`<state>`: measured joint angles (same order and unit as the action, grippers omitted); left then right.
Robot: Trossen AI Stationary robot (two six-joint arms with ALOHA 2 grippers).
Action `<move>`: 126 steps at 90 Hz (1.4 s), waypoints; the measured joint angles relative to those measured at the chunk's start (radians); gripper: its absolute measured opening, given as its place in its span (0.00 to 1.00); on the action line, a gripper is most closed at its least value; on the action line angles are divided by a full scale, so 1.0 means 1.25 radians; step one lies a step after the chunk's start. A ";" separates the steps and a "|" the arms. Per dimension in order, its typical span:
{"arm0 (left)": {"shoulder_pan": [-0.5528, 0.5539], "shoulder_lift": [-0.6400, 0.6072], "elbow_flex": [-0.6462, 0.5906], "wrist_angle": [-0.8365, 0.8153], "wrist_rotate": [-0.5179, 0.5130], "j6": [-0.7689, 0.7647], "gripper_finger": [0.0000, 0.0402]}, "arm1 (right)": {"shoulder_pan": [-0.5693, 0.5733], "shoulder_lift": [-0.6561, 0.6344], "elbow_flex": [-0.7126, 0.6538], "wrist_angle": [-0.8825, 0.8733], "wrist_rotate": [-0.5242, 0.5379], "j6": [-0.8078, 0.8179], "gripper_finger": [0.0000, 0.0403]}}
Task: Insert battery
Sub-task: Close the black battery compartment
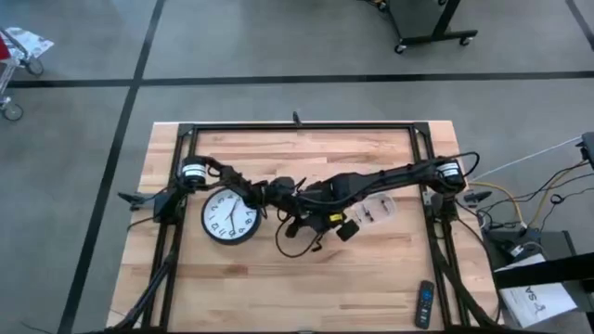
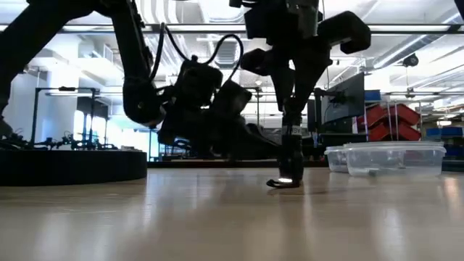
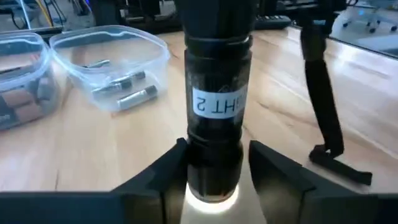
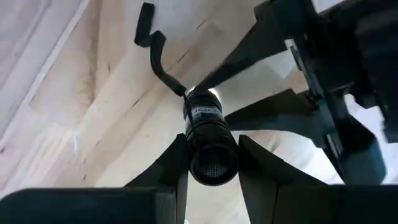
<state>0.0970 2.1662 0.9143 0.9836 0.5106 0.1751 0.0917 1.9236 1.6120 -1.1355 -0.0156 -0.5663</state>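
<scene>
The tabletop (image 1: 306, 278) is pale butcher-block wood inside a black frame, standing on a grey floor crossed by dark lines. The low view looks into a bright workshop with ceiling lights and monitors.

A wall clock (image 1: 230, 217) lies face up near the left edge, and a remote (image 1: 424, 303) sits by the front right corner. Two clear tubs (image 3: 112, 62) stand right of centre; one holds loose batteries (image 3: 137, 96). A black strap (image 3: 329, 118) hangs beside the torch, its end resting on the wood.

Both arms reach in from the side edges and meet at mid-tabletop. The left pincer (image 3: 214, 171) is closed on one end of a black torch (image 3: 214, 106), and the right pincer (image 4: 211, 158) grips the other end, holding it above the wood.
</scene>
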 joint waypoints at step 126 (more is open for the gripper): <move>0.027 0.004 0.078 -0.035 0.228 -0.055 0.24 | 0.000 0.001 0.001 0.068 -0.003 -0.220 0.19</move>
<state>0.1306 2.1718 1.0117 0.9404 0.7958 0.1066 0.0918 1.9244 1.6135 -1.0501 -0.0197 -0.8407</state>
